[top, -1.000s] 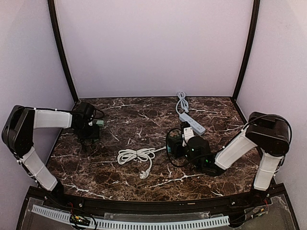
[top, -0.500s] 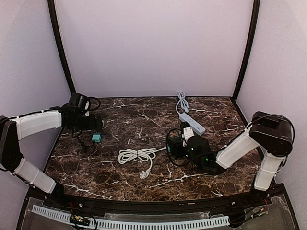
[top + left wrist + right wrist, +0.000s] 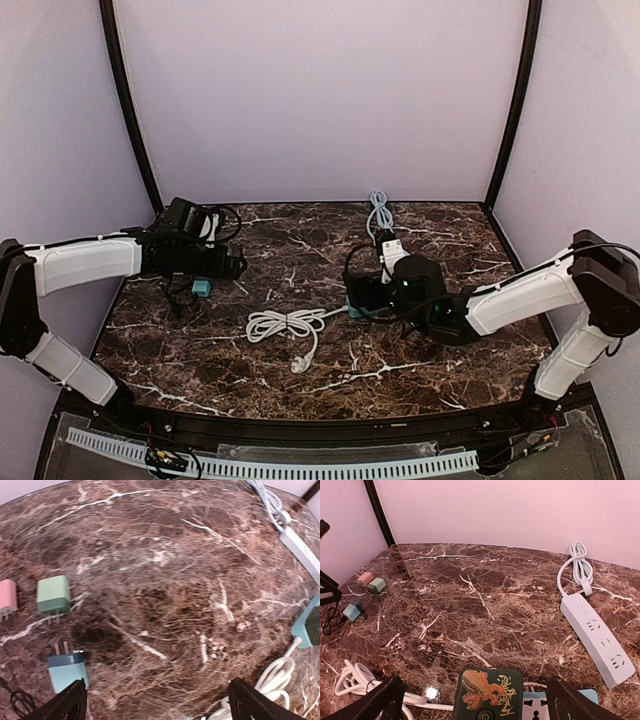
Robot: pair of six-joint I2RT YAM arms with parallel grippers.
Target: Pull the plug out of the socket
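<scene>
- From above, the right end effector (image 3: pixel 365 292) hides the task's thing. You see only a teal edge of the socket block (image 3: pixel 355 308) beneath it, just right of the middle of the surface (image 3: pixel 300 250).
- The right wrist view fills that in: the dark green plug (image 3: pixel 488 690), printed with a gold dragon, stands against the white face of the socket block.
- That view also shows the fingers (image 3: pixel 382 702) spread wide, one on either side of the plug and clear of it.
- Both wrist views give you three loose adapters on the left of the surface: pink (image 3: pixel 6 596), green (image 3: pixel 53 596) and blue (image 3: pixel 67 667). The top view shows clearly only the blue one, near the left arm.
- The white power strip (image 3: pixel 597 640) lies toward the back, right of the middle, with its bundled cord (image 3: pixel 580 567) beyond it.
- A coiled white cable (image 3: pixel 285 323) lies nearer, just left of the socket block, and one end reaches it.
- The left arm reaches in from the left with its forearm nearly level. The left end effector (image 3: pixel 238 266) points right above the adapters — its jaws are wide and hold nothing.
- The right arm stretches low from the right base toward the middle — its end effector holds nothing.
</scene>
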